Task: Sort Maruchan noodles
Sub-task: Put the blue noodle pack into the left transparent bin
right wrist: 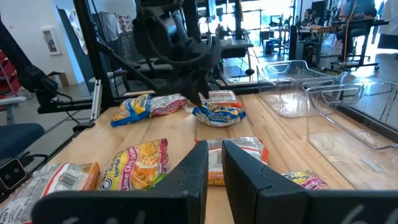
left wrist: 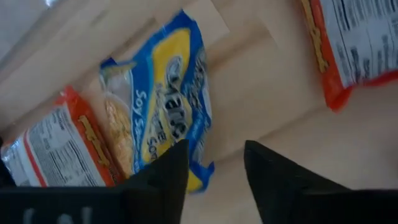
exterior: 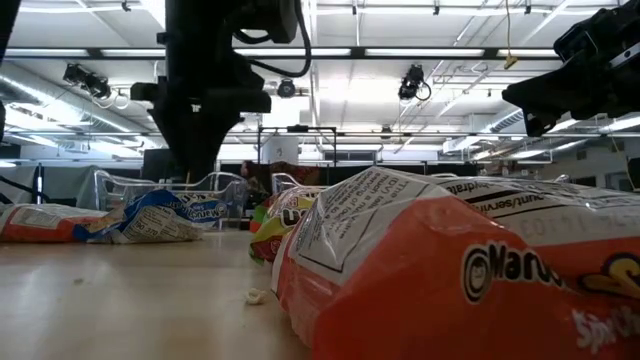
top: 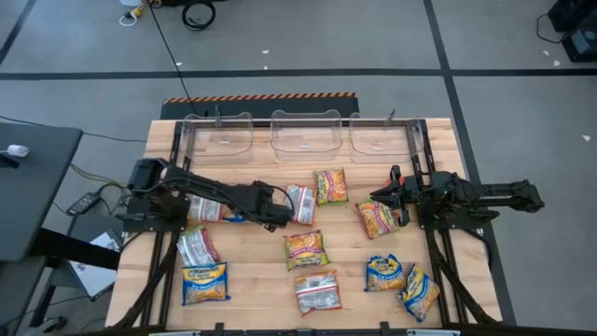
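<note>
Overhead camera straight down on table [top: 252,271], low camera level at tabletop, wrist cameras close, all sharing tabletop

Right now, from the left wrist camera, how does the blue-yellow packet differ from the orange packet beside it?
The blue-yellow packet is blue with a yellow centre, while the orange packet is orange-red around a white panel. The blue-yellow packet shows its branded front; the orange packet shows its fine-print back. Both lie on the wooden table.
</note>
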### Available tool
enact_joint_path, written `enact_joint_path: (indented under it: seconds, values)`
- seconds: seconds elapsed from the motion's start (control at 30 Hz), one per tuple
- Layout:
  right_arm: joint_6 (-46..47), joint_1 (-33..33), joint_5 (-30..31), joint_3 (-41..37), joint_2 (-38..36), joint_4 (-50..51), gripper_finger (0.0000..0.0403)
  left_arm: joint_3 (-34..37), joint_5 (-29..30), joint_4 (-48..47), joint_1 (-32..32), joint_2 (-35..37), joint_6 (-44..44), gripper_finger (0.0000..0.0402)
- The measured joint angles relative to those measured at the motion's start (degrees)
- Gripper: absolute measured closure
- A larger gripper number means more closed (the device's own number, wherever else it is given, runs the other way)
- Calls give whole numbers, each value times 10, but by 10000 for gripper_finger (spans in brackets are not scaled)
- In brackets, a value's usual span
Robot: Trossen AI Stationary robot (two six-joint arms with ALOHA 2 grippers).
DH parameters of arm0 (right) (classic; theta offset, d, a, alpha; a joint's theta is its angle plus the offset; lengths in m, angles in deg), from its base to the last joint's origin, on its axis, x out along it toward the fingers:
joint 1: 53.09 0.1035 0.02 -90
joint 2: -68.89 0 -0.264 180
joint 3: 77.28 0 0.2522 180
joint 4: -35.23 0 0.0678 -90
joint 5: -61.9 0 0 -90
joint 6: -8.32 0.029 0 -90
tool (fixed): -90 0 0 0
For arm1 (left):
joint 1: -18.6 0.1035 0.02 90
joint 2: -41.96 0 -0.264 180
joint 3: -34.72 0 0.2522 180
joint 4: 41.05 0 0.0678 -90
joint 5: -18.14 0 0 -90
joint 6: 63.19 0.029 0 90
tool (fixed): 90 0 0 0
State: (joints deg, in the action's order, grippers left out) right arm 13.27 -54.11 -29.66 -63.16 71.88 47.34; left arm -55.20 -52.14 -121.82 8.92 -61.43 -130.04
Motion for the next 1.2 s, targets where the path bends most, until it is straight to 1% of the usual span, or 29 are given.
enact_joint_path:
  seconds: [0.13, 0.2, 0.27, 0.4, 0.5, 0.63, 0.83, 1.03, 1.13, 1.2]
  values:
    - [-1, 0, 0, 0, 0, 0, 350, 0, 43, -2, 0, -10, 3, 177]
    - [-1, 0, 0, 0, 0, 0, 350, 0, 44, -6, 0, -23, 4, 169]
    - [-1, 0, 0, 0, 0, 0, 350, 0, 42, -6, 0, -41, 5, 170]
    - [-2, 0, 1, 0, 0, -1, 350, 1, 26, -10, -5, -90, 4, 185]
    - [-5, 0, 8, 0, 0, -1, 350, 1, 18, -20, -6, -111, -11, 196]
    - [-5, 0, 9, 0, 0, -2, 350, 0, 11, -26, -6, -111, -26, 208]
    - [-6, 0, 9, 0, 0, -3, 350, 0, 10, -89, -4, -103, -34, 234]
    - [-6, 0, 11, 0, 0, -4, 350, 7, 10, -73, 10, -103, -18, 258]
    - [-6, 0, 11, 0, 0, -4, 350, 7, 6, -66, 17, -103, -4, 283]
    - [-6, 0, 11, 0, 0, -4, 350, 7, 0, -68, 20, -102, 4, 316]
